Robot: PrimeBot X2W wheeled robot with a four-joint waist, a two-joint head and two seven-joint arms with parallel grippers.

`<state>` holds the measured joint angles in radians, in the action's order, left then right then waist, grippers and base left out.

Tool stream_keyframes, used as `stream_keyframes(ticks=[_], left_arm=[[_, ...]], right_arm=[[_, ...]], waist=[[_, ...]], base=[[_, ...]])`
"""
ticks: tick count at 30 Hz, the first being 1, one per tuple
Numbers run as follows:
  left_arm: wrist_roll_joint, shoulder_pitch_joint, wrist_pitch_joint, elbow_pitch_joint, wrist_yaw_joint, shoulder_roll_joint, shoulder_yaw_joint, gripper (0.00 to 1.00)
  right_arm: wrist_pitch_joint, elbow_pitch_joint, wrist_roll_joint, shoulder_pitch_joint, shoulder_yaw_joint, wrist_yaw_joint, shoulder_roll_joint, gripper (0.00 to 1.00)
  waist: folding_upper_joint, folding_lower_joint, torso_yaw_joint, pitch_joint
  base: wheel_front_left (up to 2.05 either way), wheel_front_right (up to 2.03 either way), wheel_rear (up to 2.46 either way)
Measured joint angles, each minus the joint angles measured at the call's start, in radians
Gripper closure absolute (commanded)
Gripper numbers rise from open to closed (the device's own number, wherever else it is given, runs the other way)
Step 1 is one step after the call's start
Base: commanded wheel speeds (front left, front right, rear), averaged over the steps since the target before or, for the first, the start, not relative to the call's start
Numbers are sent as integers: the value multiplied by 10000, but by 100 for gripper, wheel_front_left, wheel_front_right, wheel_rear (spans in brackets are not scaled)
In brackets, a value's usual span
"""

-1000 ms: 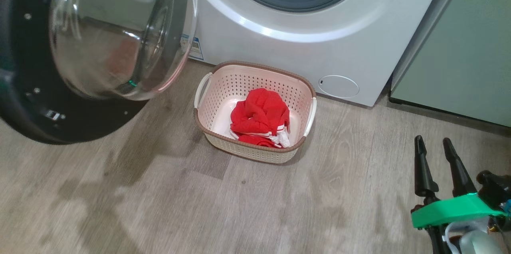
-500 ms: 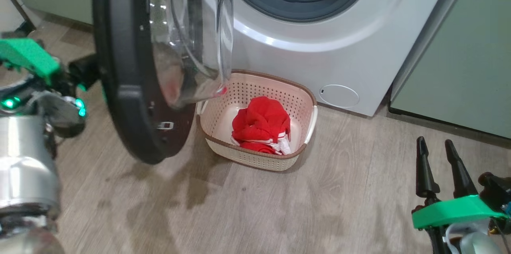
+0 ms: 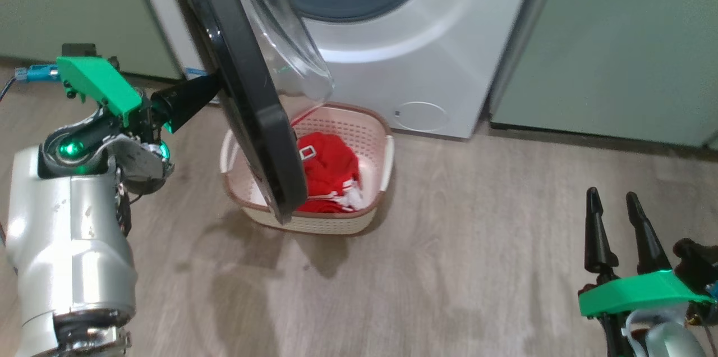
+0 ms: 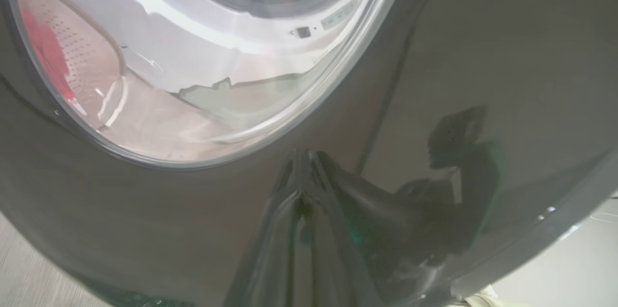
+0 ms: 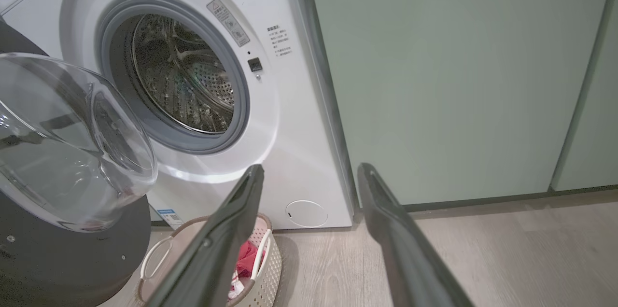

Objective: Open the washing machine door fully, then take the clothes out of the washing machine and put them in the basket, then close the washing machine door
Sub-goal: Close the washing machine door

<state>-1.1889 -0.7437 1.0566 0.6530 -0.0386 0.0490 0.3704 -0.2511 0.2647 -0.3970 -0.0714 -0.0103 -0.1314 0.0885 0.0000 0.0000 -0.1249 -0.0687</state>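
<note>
Black-rimmed and glossy, the washing machine door (image 3: 247, 93) stands part-way open, seen almost edge-on from the head, its clear glass bowl bulging toward the white washing machine (image 3: 392, 65) behind it. The steel drum (image 5: 183, 80) shows inside the grey gasket. The red clothes (image 3: 331, 174) lie heaped in the cream basket (image 3: 388, 149), which sits on the floor just in front of the machine, near its small round hatch. In the head view the door's lower edge hangs across the basket's left part. Grey-brown wood-look floor (image 3: 449, 267) spreads all round, with pale green cabinets (image 3: 617, 37) on both sides of the machine. The left claw (image 4: 301, 172) is closed, its tips pressed against the door's outer black face, the silver forearm reaching up from the lower left. The right claw (image 3: 612, 200) hovers low at the right, well apart from the basket, its fingers spread open
</note>
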Motion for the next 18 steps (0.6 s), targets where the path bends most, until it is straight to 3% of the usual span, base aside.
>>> stream_keyframes(ticks=[10, 18], left_arm=[[8, 178, -769, -213, 311, -113, 81, 100], [8, 198, -1476, 456, 113, -165, 228, 100]], right_arm=[[0, 4, 0, -122, 17, 0, -63, 0], [0, 0, 0, -93, 88, 0, -61, 0]], waist=[[0, 0, 1688, -156], [0, 0, 2794, -114]], base=[[0, 0, 0], [0, 0, 0]])
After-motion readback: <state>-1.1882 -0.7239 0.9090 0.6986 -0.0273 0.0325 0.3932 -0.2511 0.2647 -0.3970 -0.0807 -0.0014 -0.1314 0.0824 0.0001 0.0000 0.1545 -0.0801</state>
